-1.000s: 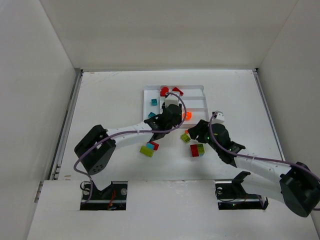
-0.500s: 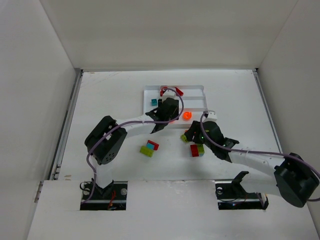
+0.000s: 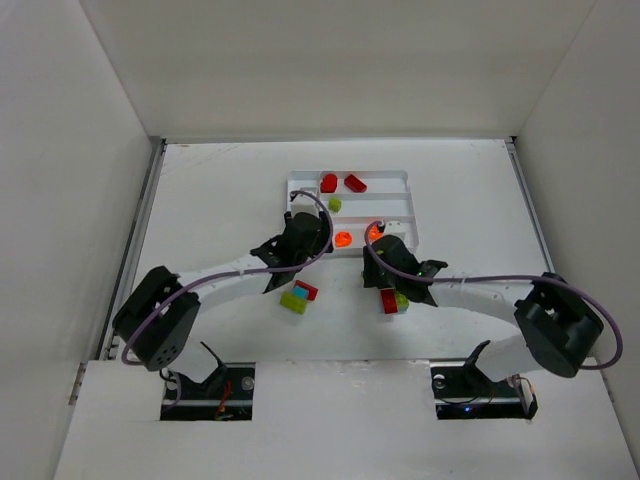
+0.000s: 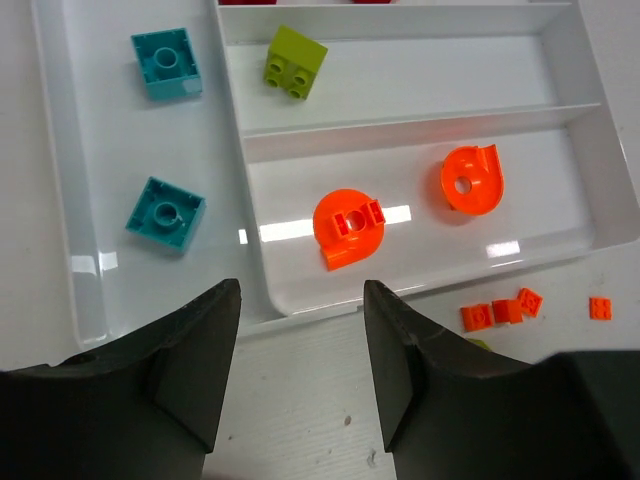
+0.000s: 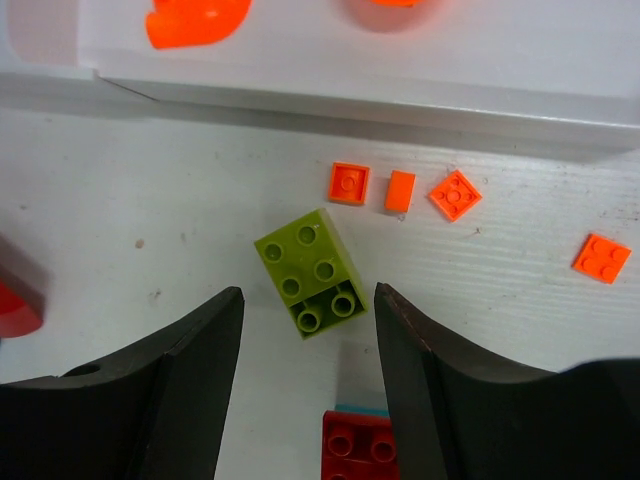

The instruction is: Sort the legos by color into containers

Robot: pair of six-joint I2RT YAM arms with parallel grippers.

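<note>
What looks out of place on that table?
Four tiny orange bricks lie scattered on the table just outside the white tray, beside the section holding two round orange pieces. A green brick sits loose near them. Inside the tray, colours look properly separated.

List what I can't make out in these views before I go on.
- Far red bricks: in the left wrist view, cut off by the top edge.
- Teal bricks: not seen in the top view; the left arm and its cable lie over that section.
- Near red brick, beside the lime brick: in the right wrist view, cut off by the bottom edge.
- Tiny orange pieces: too small to count in the top view.
</note>
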